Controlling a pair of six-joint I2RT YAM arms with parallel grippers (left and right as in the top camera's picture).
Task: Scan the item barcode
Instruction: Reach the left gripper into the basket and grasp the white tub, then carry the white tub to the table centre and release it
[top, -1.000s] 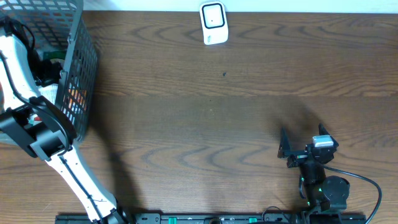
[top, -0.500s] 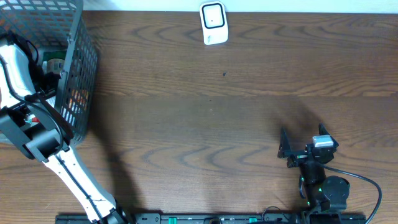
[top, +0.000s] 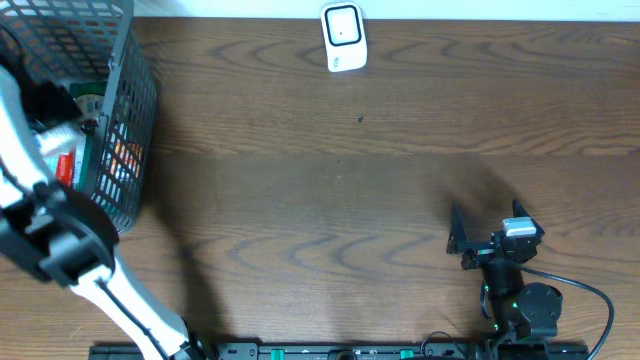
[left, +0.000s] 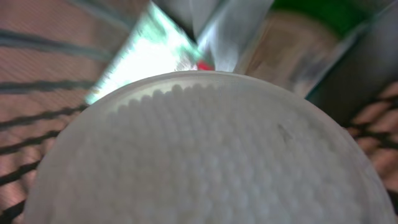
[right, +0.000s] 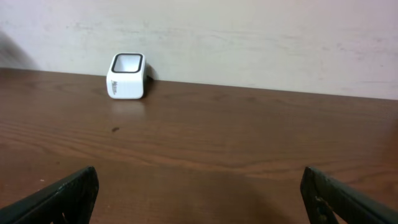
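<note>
A round white container with a bumpy lid (left: 205, 155) fills the left wrist view, pressed close to the camera and hiding the fingers. Seen from overhead, my left gripper (top: 52, 140) is inside the grey mesh basket (top: 128, 100) at the far left, shut on that container, with a red patch just below it. The white barcode scanner (top: 343, 38) stands at the table's back edge, also seen in the right wrist view (right: 127, 76). My right gripper (top: 484, 210) rests open near the front right, with only bare table between its fingers.
The basket holds other goods: a green pack (top: 90, 105), an orange item (top: 120, 155) and a shiny silver packet (left: 155, 56). The basket's wire walls stand close around the left gripper. A pale wall runs behind the scanner.
The left arm has risen inside the basket and looks larger from overhead. A pale item with a red patch now shows at its gripper. The right arm has not moved.
</note>
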